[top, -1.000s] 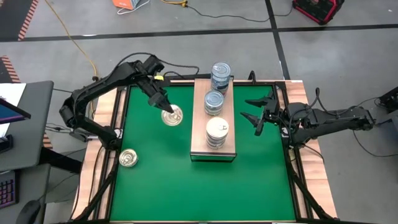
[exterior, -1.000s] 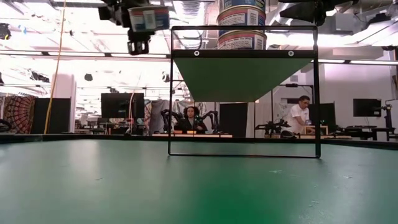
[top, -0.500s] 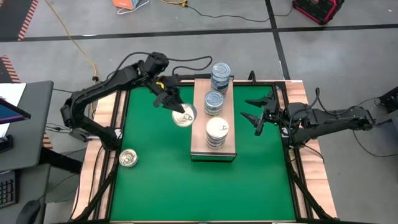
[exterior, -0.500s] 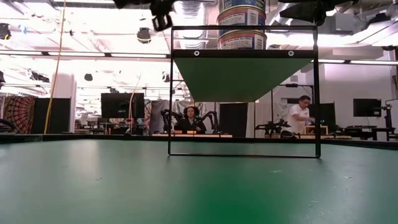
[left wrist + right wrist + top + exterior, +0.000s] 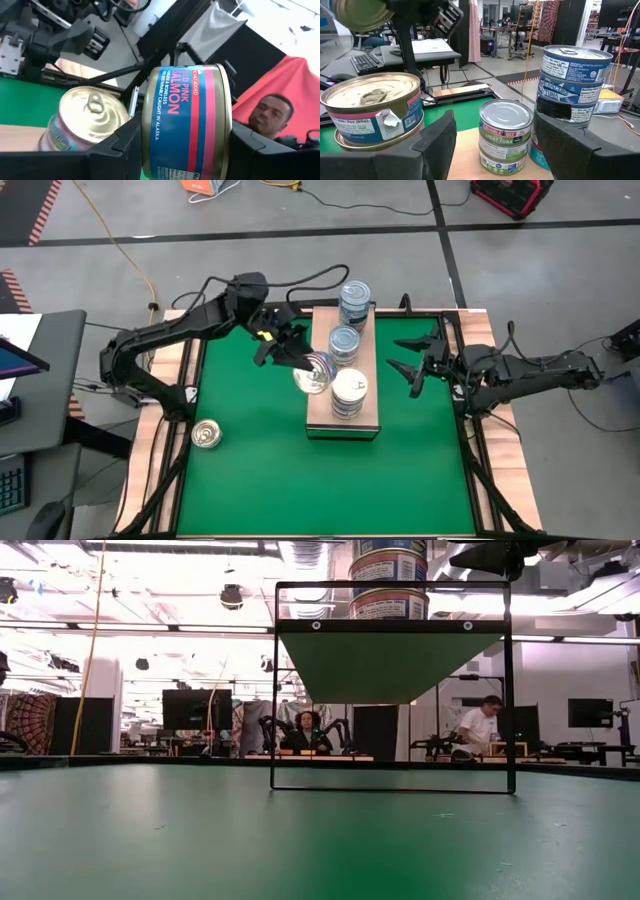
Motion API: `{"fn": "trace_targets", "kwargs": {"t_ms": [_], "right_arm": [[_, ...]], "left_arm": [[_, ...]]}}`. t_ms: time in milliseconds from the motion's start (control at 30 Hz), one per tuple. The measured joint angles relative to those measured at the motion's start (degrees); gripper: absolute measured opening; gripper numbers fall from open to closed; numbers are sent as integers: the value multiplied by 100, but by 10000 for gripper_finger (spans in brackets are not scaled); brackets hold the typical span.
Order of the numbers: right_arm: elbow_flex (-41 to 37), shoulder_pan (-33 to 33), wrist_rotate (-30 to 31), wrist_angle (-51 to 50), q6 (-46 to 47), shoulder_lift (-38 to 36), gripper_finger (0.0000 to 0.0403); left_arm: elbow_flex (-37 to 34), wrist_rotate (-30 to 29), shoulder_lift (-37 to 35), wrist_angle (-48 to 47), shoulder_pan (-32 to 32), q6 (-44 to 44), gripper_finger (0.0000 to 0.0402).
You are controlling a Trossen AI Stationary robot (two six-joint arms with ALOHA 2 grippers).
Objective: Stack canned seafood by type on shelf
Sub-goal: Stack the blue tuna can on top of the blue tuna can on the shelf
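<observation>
Salmon tin (image 5: pixel 313 373), gold top, blue-pink label, carried clear of mat by left gripper (image 5: pixel 300 360), fingers clamped on its flat ends; hangs just beside shelf (image 5: pixel 320 412), next to near stack (image 5: pixel 350 393). Shelf carries three stacks: near one light-topped, w/ same pink label in right wrist view; middle (image 5: pixel 344 344) light tuna; far (image 5: pixel 355 302) blue-silver. One loose gold tin (image 5: pixel 207 434) lies on mat, well apart. Right gripper (image 5: pixel 410 368) waits off shelf's other side, fingers wide. Step in hand, apparently: transport of salmon tin to matching stack. Next move prob. calls for centring over near stack, tin level, then lowering before release.
</observation>
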Motion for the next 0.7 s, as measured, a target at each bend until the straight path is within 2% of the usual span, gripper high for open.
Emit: {"fn": "trace_targets", "kwargs": {"t_ms": [167,300,400,500,633,700], "right_arm": [[0,-6,0,100,-27,0,294],[0,-12,2,140,-74,-2,294],[0,-12,2,118,-82,-15,294],[0,-12,2,95,-132,-66,294],[0,-12,7,-53,-138,-101,294],[-1,-12,7,-139,-140,-122,294]], "left_arm": [[4,-147,154,492,-72,-693,184],[276,171,553,718,-168,-1004,184],[774,298,889,290,-273,-684,184],[1367,95,1159,-526,-340,-88,185],[1966,-664,1452,-1700,-349,578,185],[2107,-916,1584,-1960,-343,669,185]]}}
